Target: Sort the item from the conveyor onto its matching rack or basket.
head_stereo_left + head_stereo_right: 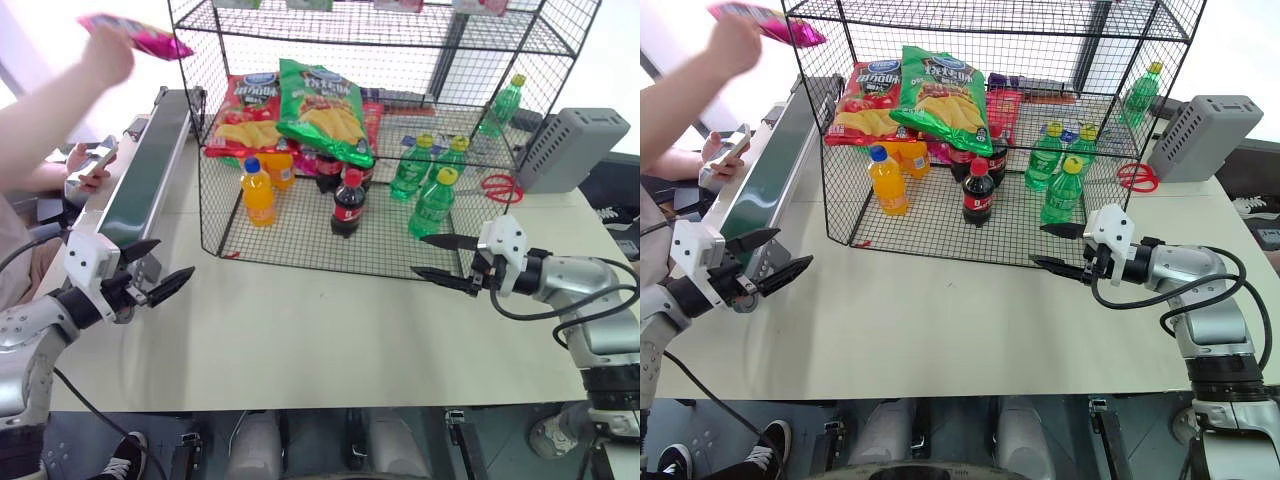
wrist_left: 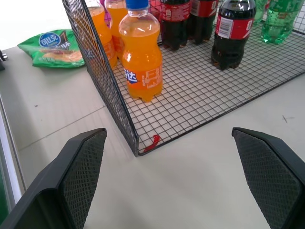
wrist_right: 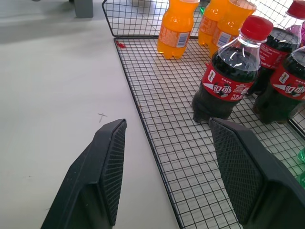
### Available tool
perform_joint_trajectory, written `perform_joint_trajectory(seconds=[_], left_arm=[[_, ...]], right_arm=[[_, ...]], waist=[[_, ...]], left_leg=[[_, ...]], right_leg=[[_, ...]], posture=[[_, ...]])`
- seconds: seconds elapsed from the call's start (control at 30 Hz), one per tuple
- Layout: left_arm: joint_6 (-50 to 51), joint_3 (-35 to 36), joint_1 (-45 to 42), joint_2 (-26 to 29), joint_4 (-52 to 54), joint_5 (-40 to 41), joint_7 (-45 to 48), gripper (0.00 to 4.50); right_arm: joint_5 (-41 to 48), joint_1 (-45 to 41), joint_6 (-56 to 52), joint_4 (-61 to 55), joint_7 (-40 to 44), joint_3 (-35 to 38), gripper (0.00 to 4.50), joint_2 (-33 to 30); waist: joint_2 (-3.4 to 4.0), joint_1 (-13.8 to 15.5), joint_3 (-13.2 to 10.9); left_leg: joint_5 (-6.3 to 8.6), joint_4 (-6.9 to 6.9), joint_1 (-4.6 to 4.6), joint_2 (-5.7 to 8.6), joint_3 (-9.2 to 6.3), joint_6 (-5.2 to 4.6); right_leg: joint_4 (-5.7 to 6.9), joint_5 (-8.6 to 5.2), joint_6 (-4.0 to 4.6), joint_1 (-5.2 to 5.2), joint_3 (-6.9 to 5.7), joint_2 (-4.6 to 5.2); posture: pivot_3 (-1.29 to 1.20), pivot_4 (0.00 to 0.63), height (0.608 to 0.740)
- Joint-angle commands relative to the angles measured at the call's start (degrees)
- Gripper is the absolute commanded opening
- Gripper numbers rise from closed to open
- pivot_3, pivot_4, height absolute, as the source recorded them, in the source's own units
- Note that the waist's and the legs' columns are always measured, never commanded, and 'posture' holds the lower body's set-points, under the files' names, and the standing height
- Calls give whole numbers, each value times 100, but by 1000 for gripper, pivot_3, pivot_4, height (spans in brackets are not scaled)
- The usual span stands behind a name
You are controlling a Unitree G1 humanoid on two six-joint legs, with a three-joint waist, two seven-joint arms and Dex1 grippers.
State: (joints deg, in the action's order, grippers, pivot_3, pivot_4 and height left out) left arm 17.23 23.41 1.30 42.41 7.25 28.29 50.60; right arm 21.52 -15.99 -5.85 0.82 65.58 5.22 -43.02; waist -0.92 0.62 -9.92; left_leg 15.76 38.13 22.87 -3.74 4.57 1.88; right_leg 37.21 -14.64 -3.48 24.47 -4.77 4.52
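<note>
- My left end effector [image 1: 158, 271] hangs over the near left of the tabletop [image 1: 300, 340], just off the near end of the conveyor [image 1: 145, 170], fingers spread wide with nothing between them.
- My right end effector [image 1: 448, 260] hangs over the near right, at the rack's [image 1: 400, 130] front edge, fingers parted about halfway and empty.
- The step in hand, as I judge it, is waiting: the item [image 1: 135, 36] is not on the belt yet. A person's hand [image 1: 105, 55] holds it up in the air above the conveyor's far end.
- To do this well I would keep both arms out of the belt's path until the bag lands and rides near, then take it with the left one, which is closest and already fully open.
- The bag is crinkly, slick film, puffed with air; I would pinch a flat edge seam, not the bulging middle.
- The belt is smooth dark green in a grey metal frame; the rack is thin black wire mesh that fingertips could snag on.
- Further in, rigid orange, cola and green bottles stand on the bottom grid; red and green chip bags lie on the shelf above them, probably where the item belongs.
</note>
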Motion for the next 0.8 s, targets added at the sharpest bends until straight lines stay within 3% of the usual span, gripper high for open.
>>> perform_joint_trajectory(seconds=[0.03,0.33,0.8], left_arm=[[18,152,-37,81,199,113,-6,4500],[476,323,113,129,296,575,168,4500],[299,594,432,169,324,661,287,4500]], right_arm=[[49,-109,88,-12,-6,49,2848,46],[43,-206,96,-43,17,18,2848,83],[141,-319,-67,-234,194,-154,2848,86]], waist=[[0,0,0],[0,-4,0],[1,-7,0]], left_leg=[[0,0,0,0,0,0],[0,0,0,0,0,0],[0,0,-1,-1,-1,0]], right_leg=[[0,0,0,0,0,0],[1,0,0,0,0,0],[1,0,0,0,0,0]], posture=[[0,150,740],[0,150,740],[0,150,740]])
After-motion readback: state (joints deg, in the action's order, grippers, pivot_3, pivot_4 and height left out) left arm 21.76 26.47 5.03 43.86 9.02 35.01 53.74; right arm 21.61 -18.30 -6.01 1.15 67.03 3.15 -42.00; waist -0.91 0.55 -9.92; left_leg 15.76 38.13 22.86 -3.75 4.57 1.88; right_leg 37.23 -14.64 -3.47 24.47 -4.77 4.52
